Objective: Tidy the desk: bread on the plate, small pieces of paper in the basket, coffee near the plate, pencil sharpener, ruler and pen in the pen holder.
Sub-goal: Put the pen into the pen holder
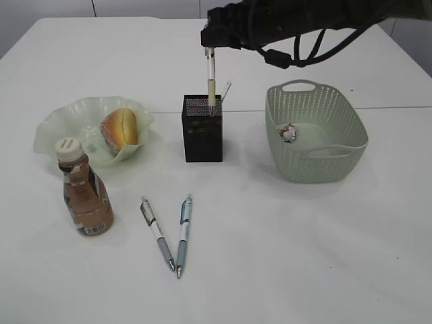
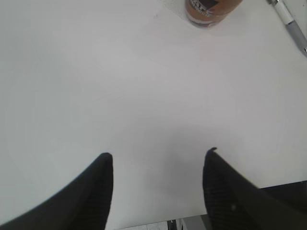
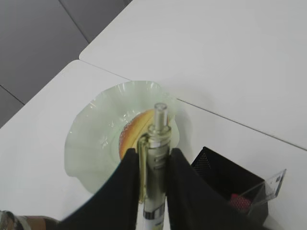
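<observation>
The white matte desk carries everything. Largest on it is the pale green perforated plastic basket on the right, with a small crumpled scrap of paper inside. On the left sits the wavy-rimmed translucent green glass plate, a glossy golden bread roll resting in it, and just in front of it stands the brown plastic coffee bottle with a cream cap.

Between plate and basket stands the black mesh metal pen holder, square and open-topped, with the clear plastic ruler leaning in its far corner beside something red that I cannot identify.

The relation that matters: the right gripper hangs directly above the holder, jaws pinched on the top of a slim pale yellow and clear pen. The pen's long axis is vertical, its tip not yet inside the holder's mouth, so lining up and lowering are still needed before letting go.

Two more grey-and-white click pens lie flat near the desk's front, nearly parallel, long axes running front to back. The left gripper, jaws spread and empty over bare desk, appears to be the nearer arm for those.
</observation>
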